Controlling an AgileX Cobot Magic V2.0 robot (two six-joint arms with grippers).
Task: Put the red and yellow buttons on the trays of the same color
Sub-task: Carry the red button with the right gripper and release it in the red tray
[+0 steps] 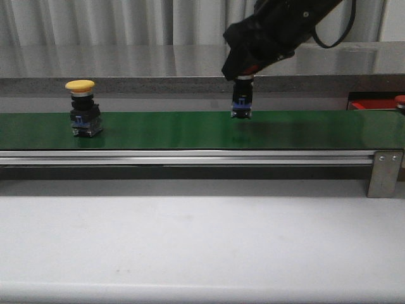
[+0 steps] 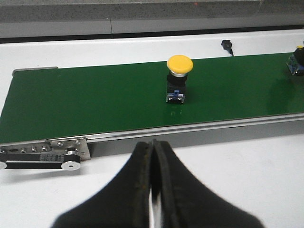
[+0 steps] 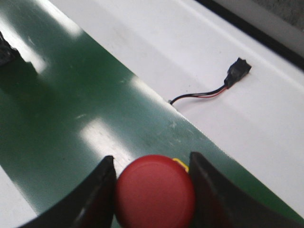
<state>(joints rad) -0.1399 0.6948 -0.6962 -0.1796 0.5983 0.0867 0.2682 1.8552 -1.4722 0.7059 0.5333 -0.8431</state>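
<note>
The right gripper [image 3: 153, 190] pinches a red button [image 3: 155, 192] by its cap, one black finger [image 3: 97, 197] pressed against each side. In the front view the right arm reaches down from above, and the button's dark body [image 1: 242, 104] hangs below the gripper [image 1: 243, 76], its base at or just above the green belt [image 1: 164, 130]; whether it touches cannot be told. The left gripper [image 2: 153, 190] has its jaws pressed together on nothing, and it hovers over the white table [image 2: 237, 156] on the near side of the belt. A yellow button [image 1: 82, 109] stands upright on the belt, well to the left of the red one. At the belt's far right end part of a red tray [image 1: 370, 104] shows, with a small red piece [image 1: 400, 100] at the frame's edge beside it. A short wire with a black plug [image 3: 237, 72] lies on the white table beside the belt.
</note>
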